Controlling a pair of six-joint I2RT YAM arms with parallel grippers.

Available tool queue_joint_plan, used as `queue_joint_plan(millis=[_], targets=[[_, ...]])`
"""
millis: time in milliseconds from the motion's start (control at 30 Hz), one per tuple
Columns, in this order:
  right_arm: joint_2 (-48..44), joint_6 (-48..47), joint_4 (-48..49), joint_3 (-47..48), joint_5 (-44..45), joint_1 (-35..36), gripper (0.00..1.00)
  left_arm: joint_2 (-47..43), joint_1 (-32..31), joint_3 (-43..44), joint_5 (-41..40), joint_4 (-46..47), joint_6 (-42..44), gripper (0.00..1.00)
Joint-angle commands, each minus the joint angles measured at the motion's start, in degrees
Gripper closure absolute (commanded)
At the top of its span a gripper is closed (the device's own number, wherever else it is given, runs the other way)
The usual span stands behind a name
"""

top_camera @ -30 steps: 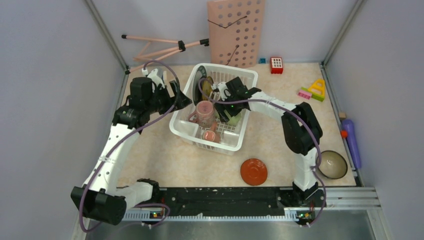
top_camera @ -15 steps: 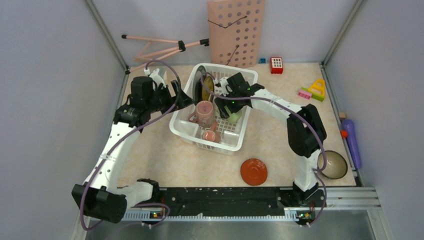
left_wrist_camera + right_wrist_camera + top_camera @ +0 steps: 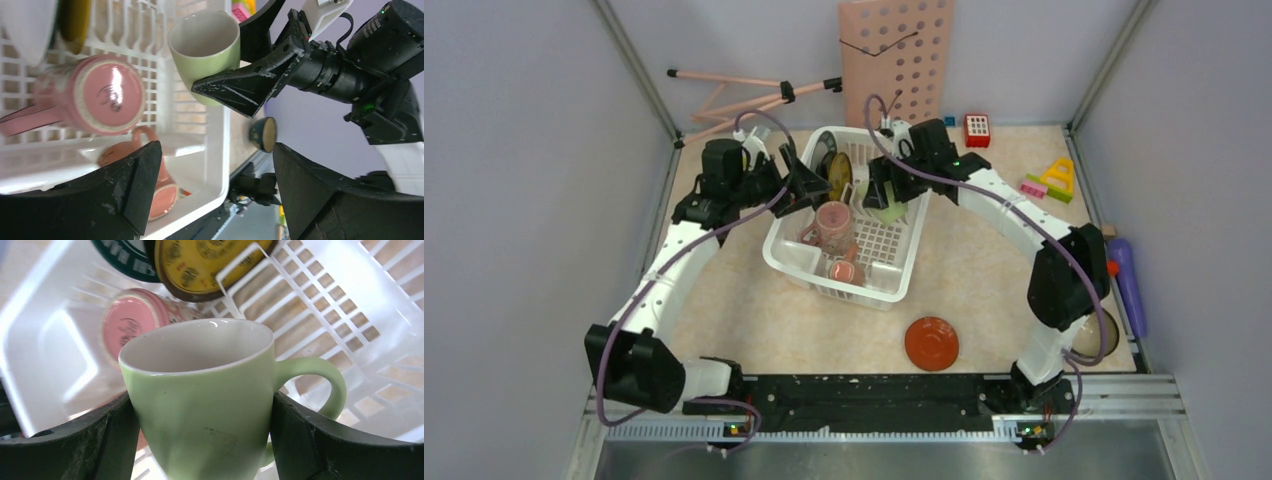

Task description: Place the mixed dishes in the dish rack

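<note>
The white dish rack (image 3: 864,293) stands mid-table. My right gripper (image 3: 879,197) is shut on a pale-green mug (image 3: 885,211) and holds it tipped on its side above the rack's floor; the mug also shows in the right wrist view (image 3: 200,400) and the left wrist view (image 3: 207,47). A pink mug (image 3: 834,222) lies in the rack, and a maroon mug (image 3: 844,270) in its front compartment. A yellow plate (image 3: 840,173) and a dark green-rimmed plate (image 3: 825,160) stand at the back. My left gripper (image 3: 809,186) is open and empty over the rack's left rim. An orange saucer (image 3: 931,342) lies in front.
A bluish bowl (image 3: 1107,332) sits at the right front, mostly hidden by my right arm. A pink perforated board (image 3: 896,65) and a pink folding stand (image 3: 734,95) lean at the back. Toy blocks (image 3: 977,129) and a purple object (image 3: 1127,285) lie to the right.
My right gripper has carried the green mug up. My left gripper has moved right and back over the rack's left rim.
</note>
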Motion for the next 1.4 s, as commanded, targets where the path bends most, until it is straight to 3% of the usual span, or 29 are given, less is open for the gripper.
queue_joint_plan(millis=[0, 100, 367, 600, 767, 1033, 1233, 1367], targets=[[-6.03, 6.27, 8.08, -0.15, -14.03, -2.02, 0.63, 3.54, 0.11, 0.64, 9.06, 13.05, -8.92, 0.14], [-7.34, 6.77, 9.18, -0.67, -21.14, -2.32, 0.63, 5.11, -0.18, 0.60, 11.35, 15.26, -11.36, 0.14], [-8.79, 8.61, 13.99, -3.22, -29.87, -2.40, 0.63, 6.65, -1.22, -2.03, 14.29, 21.87, -19.07, 0.13], [-10.68, 7.67, 16.72, -5.75, -29.66, -2.42, 0.62, 8.04, -0.87, -3.90, 13.49, 22.04, -26.66, 0.20], [-12.86, 5.87, 16.01, -6.64, -27.86, -2.31, 0.62, 9.25, -0.78, -2.19, 11.38, 15.92, -27.22, 0.20], [-13.28, 2.79, 14.45, -5.54, -27.04, -0.38, 0.62, 11.27, -1.66, -1.80, 13.51, 14.09, -28.44, 0.23], [-11.27, 1.54, 12.63, -1.39, -26.67, 1.24, 0.62, 11.09, -2.31, -1.15, 14.27, 14.10, -27.99, 0.38], [-9.59, 0.95, 12.00, 1.34, -25.77, 2.50, 0.61, 11.37, -3.15, -1.37, 15.05, 15.09, -27.90, 0.64]])
